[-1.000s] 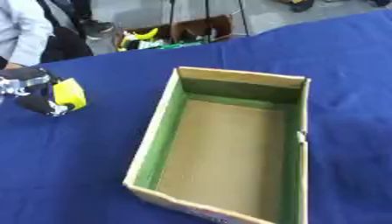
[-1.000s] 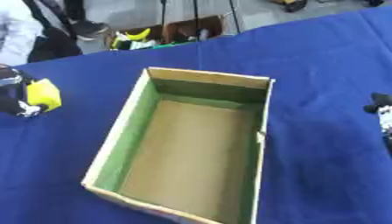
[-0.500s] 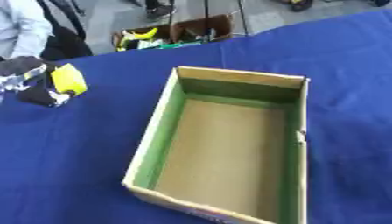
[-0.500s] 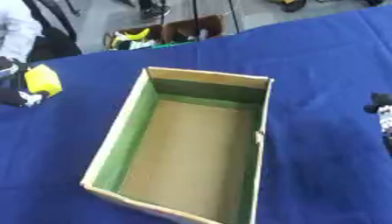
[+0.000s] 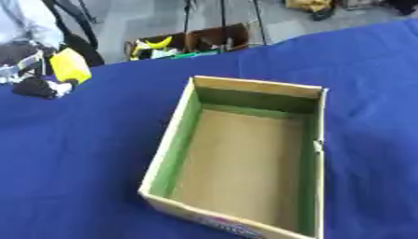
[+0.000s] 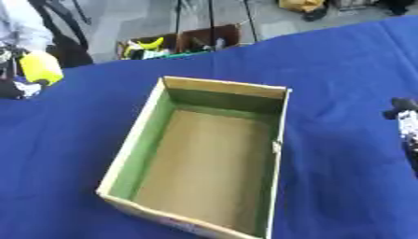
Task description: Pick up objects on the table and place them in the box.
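Left eye view shows the left hand [image 5: 37, 84] at the far left edge, raised above the blue-covered bench [image 5: 90, 154], its dark fingers curled round a yellow object [image 5: 70, 65]. That object is a bright yellow block with rounded edges, tilted so its top leans toward the far side; no print or label can be made out on it. It sits in the hand well apart from the box [image 5: 245, 154], which stands near the middle of the bench.

The box is an open cardboard carton with tan outer walls, green inner walls and a plain brown floor. Nothing lies inside it. Along the lower outside of its near wall there is a strip of coloured printing in red and blue, too blurred to read.

In the right eye view the right hand [image 6: 405, 122] shows at the right edge, dark with a pale patterned part, raised over the blue cloth and well away from the box; whether its fingers are straight or curled I cannot tell.

Beyond the far edge of the bench, on the floor, stand open crates [image 5: 188, 43] holding yellow and green items, with thin dark stand legs [image 5: 222, 18] rising behind them.
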Controlling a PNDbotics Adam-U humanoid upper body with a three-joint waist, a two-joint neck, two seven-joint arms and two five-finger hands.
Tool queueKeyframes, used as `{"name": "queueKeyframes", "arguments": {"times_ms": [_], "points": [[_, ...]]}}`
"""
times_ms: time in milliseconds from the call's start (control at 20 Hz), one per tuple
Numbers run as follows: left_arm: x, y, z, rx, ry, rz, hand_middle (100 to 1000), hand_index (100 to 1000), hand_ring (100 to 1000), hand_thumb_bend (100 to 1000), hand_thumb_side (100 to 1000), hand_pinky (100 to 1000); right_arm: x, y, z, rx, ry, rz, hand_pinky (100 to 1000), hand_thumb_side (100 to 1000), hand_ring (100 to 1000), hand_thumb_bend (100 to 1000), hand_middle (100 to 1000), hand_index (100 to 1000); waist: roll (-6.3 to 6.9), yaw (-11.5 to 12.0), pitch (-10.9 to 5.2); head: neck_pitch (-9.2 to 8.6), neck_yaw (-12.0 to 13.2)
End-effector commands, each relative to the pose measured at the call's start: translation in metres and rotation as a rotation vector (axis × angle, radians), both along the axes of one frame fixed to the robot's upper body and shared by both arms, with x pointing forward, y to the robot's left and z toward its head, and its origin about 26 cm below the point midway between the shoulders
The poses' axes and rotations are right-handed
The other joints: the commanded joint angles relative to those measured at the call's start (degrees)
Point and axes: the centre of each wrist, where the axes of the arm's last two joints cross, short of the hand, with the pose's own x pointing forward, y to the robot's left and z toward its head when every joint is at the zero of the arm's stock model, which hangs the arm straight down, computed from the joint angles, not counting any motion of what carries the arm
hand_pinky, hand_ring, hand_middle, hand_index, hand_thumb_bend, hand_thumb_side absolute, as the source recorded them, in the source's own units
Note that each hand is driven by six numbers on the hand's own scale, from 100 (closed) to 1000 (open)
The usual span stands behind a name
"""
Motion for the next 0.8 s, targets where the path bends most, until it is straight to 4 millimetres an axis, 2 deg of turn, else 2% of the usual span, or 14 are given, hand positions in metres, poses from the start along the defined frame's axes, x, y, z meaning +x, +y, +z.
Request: {"name": "queueKeyframes", "arguments": {"times_ms": [50,550,800], "points": [[-0.016,-0.006,0.03,0.052,-0.057,-0.044,454,545,453,100,556,144,-0.004,0.002,0.006,0.003,-0.033,0.009,932,972,1000,100,716,858,-0.52,0.4,-2.38,1.08,-0.9],[-0.037,-0.105,0.051,0.08,-0.047,-0.348,448,541,452,100,536,131,-0.005,0.011,-0.003,0.027,-0.014,0.031,931,969,1000,100,715,856,-0.91,1.3,-6.19,2.72,-2.3],[-0.036,-0.146,0.05,0.059,-0.028,-0.446,444,539,451,100,538,127,-0.006,0.014,-0.005,0.039,-0.011,0.036,929,966,1000,100,713,855,-1.06,1.4,-7.29,3.27,-2.4]]}}
